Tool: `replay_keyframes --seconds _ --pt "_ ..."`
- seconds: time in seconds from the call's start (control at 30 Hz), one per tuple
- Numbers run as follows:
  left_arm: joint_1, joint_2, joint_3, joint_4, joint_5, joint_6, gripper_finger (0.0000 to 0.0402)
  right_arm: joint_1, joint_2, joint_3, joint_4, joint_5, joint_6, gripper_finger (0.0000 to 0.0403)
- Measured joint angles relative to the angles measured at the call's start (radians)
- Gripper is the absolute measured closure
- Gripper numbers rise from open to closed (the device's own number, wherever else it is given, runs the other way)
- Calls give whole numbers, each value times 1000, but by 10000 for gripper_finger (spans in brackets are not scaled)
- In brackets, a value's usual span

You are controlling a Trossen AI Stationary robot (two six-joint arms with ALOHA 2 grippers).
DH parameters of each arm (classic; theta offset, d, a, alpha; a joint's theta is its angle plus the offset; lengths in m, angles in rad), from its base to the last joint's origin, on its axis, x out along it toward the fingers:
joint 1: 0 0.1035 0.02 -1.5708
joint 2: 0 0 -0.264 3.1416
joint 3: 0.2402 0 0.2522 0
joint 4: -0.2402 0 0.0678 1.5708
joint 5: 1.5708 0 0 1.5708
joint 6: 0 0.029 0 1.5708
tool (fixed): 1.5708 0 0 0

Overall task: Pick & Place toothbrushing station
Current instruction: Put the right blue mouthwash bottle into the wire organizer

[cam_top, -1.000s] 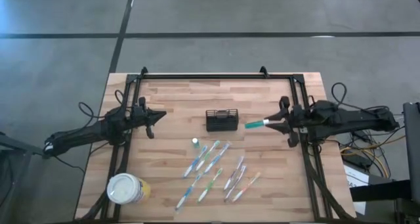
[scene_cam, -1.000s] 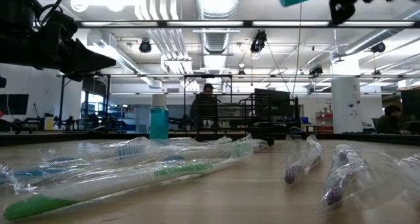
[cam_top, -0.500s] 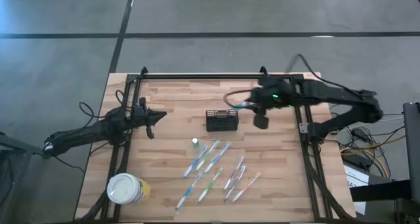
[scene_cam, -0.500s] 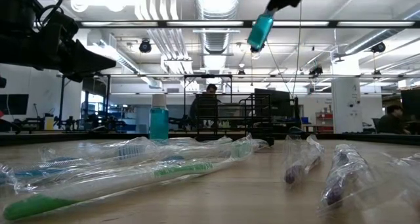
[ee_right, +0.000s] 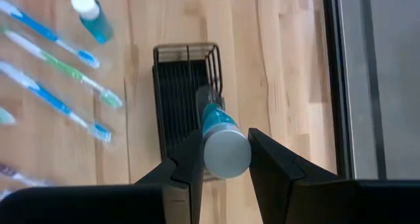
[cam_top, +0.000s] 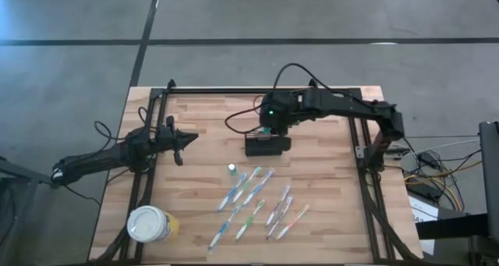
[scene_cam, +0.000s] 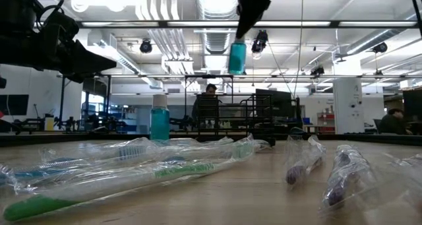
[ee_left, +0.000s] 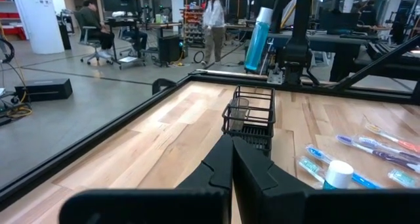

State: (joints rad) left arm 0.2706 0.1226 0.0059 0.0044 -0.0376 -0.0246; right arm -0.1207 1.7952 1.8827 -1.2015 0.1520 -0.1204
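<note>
Over the caddy: right gripper (ee_right: 223, 159) clamped on a teal bottle with a white cap (ee_right: 223, 144).
Caddy: small black slotted toothbrushing station (cam_top: 266, 144), mid wooden worktop (cam_top: 203, 133).
Left gripper (cam_top: 178, 141): fingers together, waiting by the left edge.

I see wrapped toothbrushes (cam_top: 253, 202) scattered on my wooden table (cam_top: 203, 118). A yellow tub (cam_top: 148, 224) stands at one corner. A small teal bottle (cam_top: 231, 169) stands upright beside the brushes.
</note>
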Motion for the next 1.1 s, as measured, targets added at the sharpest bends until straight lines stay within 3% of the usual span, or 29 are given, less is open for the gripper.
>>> replay_keyframes --seconds 0.33,1.1 --pt "0 2 0 0 0 0 396 5 93 116 -57 -85 5 312" --pt "0 6 0 0 3 -1 396 9 94 -71 87 -108 118 311"
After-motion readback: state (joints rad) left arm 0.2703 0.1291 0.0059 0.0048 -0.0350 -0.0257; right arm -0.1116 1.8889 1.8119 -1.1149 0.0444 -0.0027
